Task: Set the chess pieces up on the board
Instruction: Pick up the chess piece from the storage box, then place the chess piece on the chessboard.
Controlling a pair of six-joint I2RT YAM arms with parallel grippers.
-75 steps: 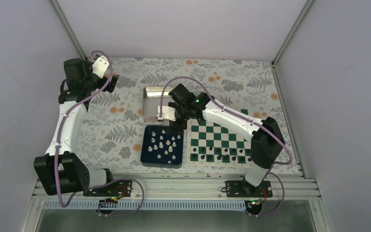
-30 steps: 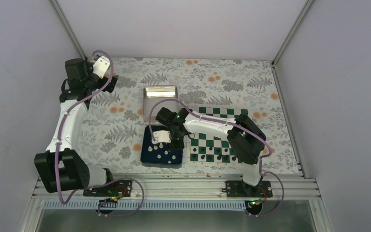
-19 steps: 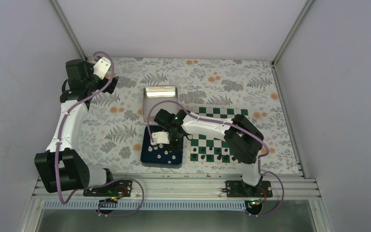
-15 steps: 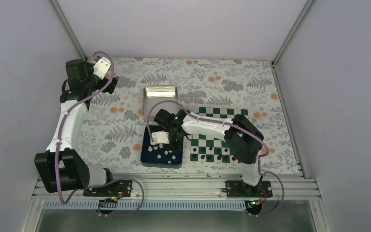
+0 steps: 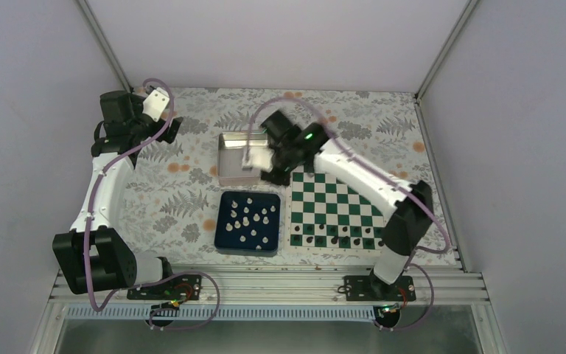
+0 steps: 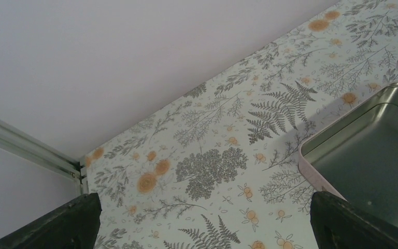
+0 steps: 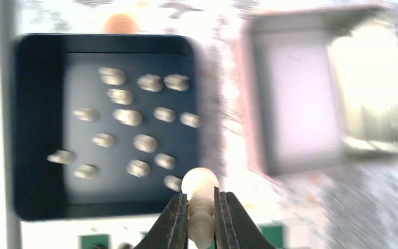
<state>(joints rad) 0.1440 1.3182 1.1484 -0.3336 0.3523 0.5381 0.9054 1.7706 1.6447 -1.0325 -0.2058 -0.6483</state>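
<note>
The right hand has lifted up and away, and is now above the floral-print table. The green-and-white chessboard lies just right of it, the dark blue square tray nearward, the shiny metal square tin just left. It is clamped on one tiny white chess piece; other white chess pieces lie in the tray. The left hand, wide apart, hangs well to its left.

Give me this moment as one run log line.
right gripper: shut on small white chess piece, held above table | left gripper: open, holding nothing | other white pieces: in dark blue square tray
</note>
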